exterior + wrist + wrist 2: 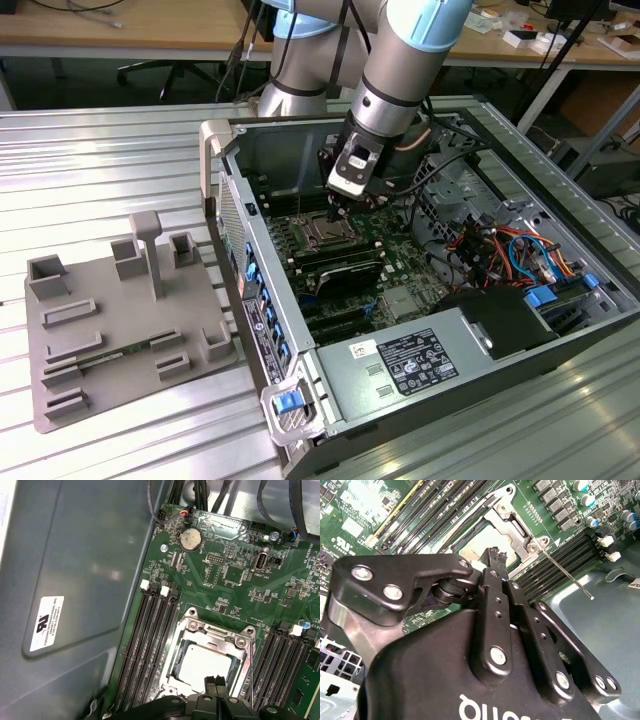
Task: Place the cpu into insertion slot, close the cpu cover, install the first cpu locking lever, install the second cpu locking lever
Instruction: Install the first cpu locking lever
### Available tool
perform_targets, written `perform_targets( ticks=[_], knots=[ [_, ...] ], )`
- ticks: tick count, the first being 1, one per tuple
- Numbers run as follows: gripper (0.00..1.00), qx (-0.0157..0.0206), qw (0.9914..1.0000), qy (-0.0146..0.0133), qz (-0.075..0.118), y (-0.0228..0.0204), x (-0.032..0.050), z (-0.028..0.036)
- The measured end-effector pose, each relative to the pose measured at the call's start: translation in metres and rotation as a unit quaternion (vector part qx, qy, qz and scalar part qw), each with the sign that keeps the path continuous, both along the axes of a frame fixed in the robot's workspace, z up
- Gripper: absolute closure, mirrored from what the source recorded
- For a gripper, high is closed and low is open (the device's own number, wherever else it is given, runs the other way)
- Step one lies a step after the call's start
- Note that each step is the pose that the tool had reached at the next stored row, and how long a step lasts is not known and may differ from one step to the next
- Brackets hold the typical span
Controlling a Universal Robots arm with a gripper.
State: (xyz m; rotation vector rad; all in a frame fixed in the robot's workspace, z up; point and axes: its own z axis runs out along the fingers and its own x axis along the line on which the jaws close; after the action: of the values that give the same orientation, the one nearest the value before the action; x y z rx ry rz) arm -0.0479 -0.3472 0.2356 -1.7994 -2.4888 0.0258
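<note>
The cpu (200,666) lies flat in the insertion slot (325,236) on the green motherboard, silver top up. The cpu cover (216,636) lies down flat around it as a silver frame. My gripper (216,681) hangs just above the near edge of the cpu, its two black fingers pressed together with nothing between them. In the second wrist view the gripper (497,555) tips stand over the cpu (482,544), beside the cover (516,526). A thin metal locking lever (567,575) sticks out from the socket's corner across the memory slots.
Long black memory slots (150,635) flank the socket on both sides. The grey case wall (75,580) rises close by. Cables (500,250) and a power supply (410,365) fill the exterior view's right. A grey fixture plate (110,330) lies outside the case.
</note>
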Motion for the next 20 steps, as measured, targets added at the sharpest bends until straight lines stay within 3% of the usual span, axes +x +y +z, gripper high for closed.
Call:
perform_targets(
  ticks=[20],
  knots=[
    [0.89, 0.0, 0.99889, 0.0, 0.047, 0.0, 0.0, 0.0]
  ],
)
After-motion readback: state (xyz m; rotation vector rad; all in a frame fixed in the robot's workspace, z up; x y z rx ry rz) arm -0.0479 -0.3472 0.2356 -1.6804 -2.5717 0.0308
